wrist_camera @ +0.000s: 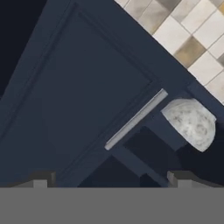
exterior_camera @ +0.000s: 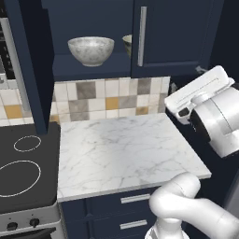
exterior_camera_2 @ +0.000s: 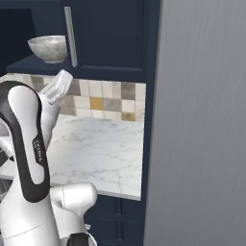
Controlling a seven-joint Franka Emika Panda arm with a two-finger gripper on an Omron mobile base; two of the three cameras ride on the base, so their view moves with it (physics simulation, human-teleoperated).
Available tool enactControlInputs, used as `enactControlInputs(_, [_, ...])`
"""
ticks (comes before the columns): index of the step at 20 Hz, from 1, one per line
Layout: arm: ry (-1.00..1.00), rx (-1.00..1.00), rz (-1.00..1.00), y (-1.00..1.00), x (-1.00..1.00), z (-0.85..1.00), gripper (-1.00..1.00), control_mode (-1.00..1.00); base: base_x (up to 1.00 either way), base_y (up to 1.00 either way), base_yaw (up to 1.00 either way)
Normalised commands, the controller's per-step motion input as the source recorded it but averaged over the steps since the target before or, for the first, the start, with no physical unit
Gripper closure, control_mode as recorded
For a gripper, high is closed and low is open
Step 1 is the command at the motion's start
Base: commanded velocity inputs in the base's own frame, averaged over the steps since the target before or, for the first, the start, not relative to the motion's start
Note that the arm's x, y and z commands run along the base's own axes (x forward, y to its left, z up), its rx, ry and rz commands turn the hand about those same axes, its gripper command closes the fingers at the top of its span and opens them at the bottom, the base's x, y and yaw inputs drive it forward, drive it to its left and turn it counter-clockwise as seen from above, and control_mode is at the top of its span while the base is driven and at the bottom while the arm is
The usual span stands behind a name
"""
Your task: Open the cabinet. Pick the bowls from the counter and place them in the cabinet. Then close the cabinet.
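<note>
Left to right: the black stove [exterior_camera: 23,168] sits at the left edge of the table [exterior_camera: 126,151], a white marble slab that carries no bowls. Above it the cabinet [exterior_camera: 93,28] has its left door [exterior_camera: 28,60] swung open, edge-on toward the camera; the right door [exterior_camera: 175,35] is shut, with its long silver handle [exterior_camera: 142,36] upright. On the cabinet shelf the speckled bowl [exterior_camera: 91,50] stands upright near the front edge, and the second bowl [exterior_camera: 127,44] sits just to its right, half hidden behind the shut door. Both seem stowed, so the placing part looks done and only the closing is left, judging by the bare table.

The hand [wrist_camera: 111,181] hangs near the right back corner of the table, below the shut door, tips spread wide, holding nothing. In the hand view it looks up at the shut door and handle, with the speckled bowl beside them. Probably it's backed off after letting go. Next move likely needs a swing left to push the open door shut; risk is clipping the bowl near the shelf front.
</note>
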Motion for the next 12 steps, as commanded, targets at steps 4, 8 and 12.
enactControlInputs(4, [0.0,-0.07,0.0,0.52,-0.99,0.51,-1.0,-1.0,0.0,0.0,0.0])
enactControlInputs(8, [0.0,-0.1,0.0,0.51,-0.94,0.49,-1.0,-1.0,0.0,0.0,0.0])
enactControlInputs(12, [0.0,-0.15,0.0,0.58,-0.76,0.38,-1.0,-1.0,0.0,0.0,0.0])
